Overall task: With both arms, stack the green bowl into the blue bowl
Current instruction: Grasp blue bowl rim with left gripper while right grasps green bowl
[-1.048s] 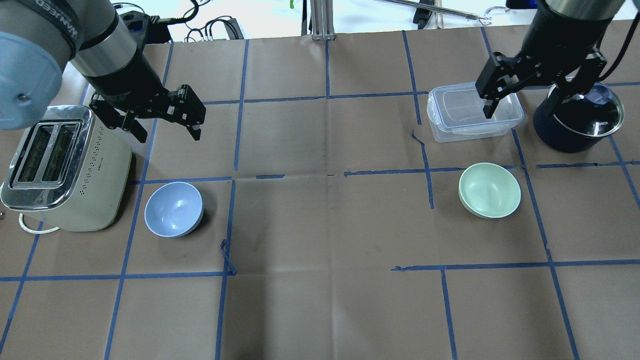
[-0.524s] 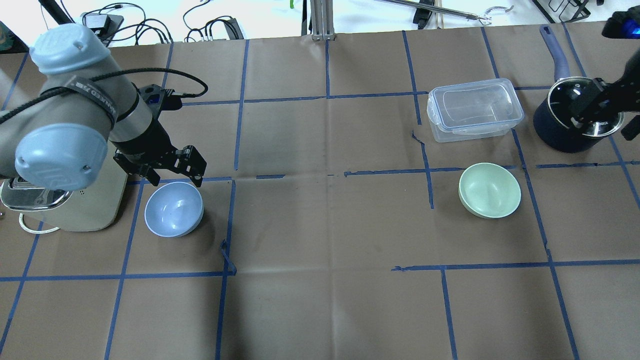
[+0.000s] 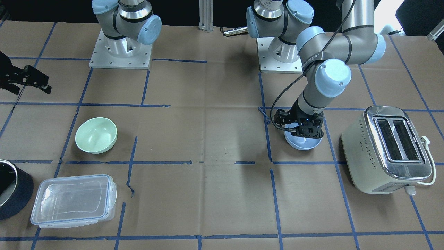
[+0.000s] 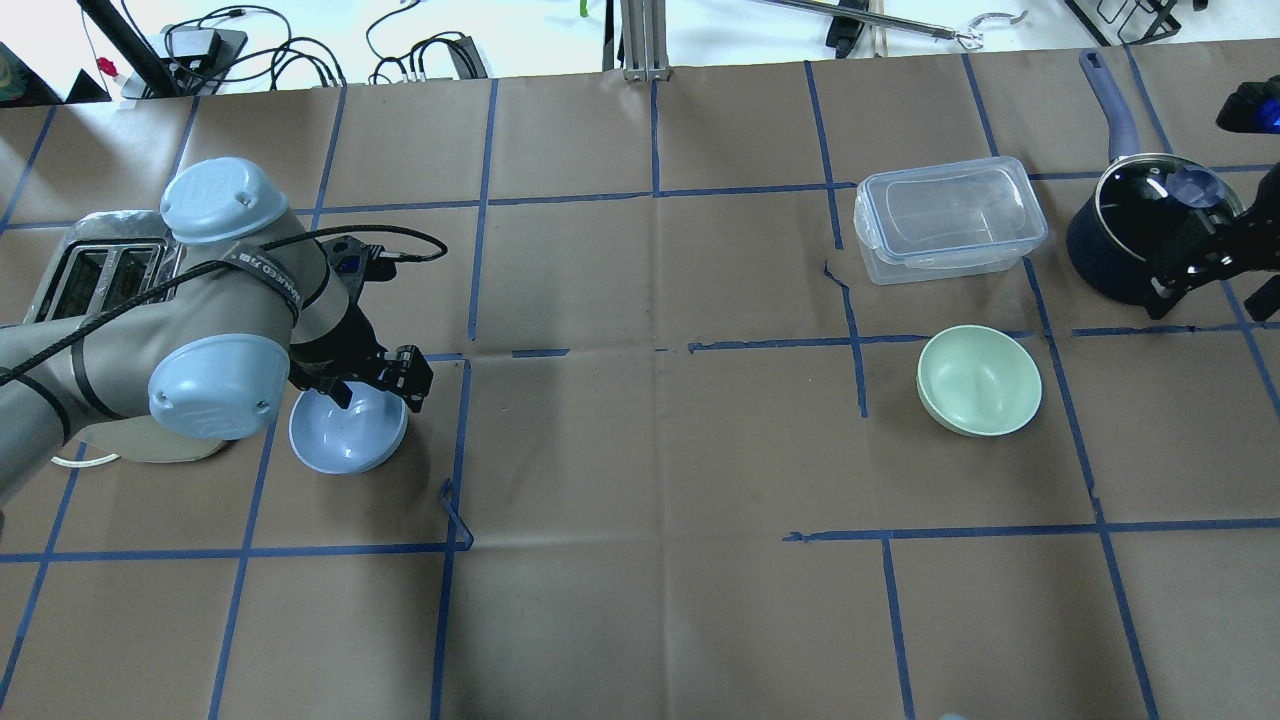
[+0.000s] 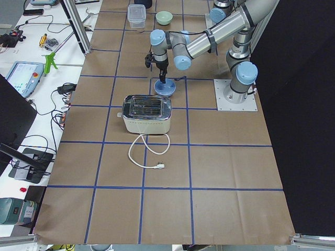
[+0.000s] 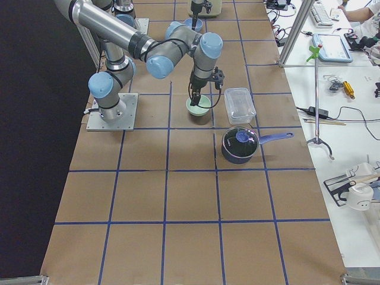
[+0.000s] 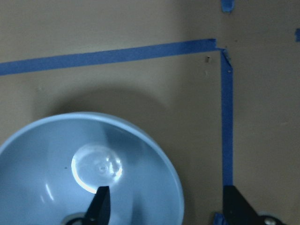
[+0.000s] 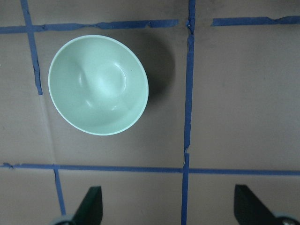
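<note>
left hand: wide open, one finger above blue bowl, one above table | right hand: wide open, empty

light: bright, even overhead | shadows: soft | glare: spot in blue bowl | wrist views — dimmer, sharp

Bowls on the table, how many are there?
2. The blue bowl sits beside the toaster, with the left claw hovering above its rim; the green bowl sits untouched near the clear container. None seems hidden.
</note>
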You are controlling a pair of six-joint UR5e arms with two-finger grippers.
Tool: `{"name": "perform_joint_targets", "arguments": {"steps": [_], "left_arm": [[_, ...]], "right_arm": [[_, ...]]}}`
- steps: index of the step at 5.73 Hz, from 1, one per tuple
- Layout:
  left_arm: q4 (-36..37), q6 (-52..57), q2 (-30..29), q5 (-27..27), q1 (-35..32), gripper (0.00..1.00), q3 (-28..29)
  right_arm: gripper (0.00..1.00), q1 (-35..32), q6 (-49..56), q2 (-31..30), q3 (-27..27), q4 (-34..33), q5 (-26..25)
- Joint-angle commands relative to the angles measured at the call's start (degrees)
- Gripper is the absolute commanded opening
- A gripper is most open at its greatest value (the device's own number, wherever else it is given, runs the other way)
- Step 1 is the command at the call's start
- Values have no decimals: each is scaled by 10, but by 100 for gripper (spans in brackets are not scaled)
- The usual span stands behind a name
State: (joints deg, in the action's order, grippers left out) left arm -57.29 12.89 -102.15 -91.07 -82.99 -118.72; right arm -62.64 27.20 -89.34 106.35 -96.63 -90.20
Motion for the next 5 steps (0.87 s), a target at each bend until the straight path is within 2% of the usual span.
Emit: {"name": "perform_joint_targets", "arguments": {"steps": [1,2,3,5], "left_arm": [[9,-3,-11,-4,-1,22,4],[6,-4,-10,-4,-1,5,8],[6,-7,-9,-4,-1,2,8],[-2,-42,-9,-15,-15,1,36]], "right_arm": [[100,-29,-23,34,106,-193,-1],[100,-29,-27,77,127,-260,-1],[100,-30,-27,113,129,-286,-1],[100,-29,-27,126,142,-291,-8]]}}
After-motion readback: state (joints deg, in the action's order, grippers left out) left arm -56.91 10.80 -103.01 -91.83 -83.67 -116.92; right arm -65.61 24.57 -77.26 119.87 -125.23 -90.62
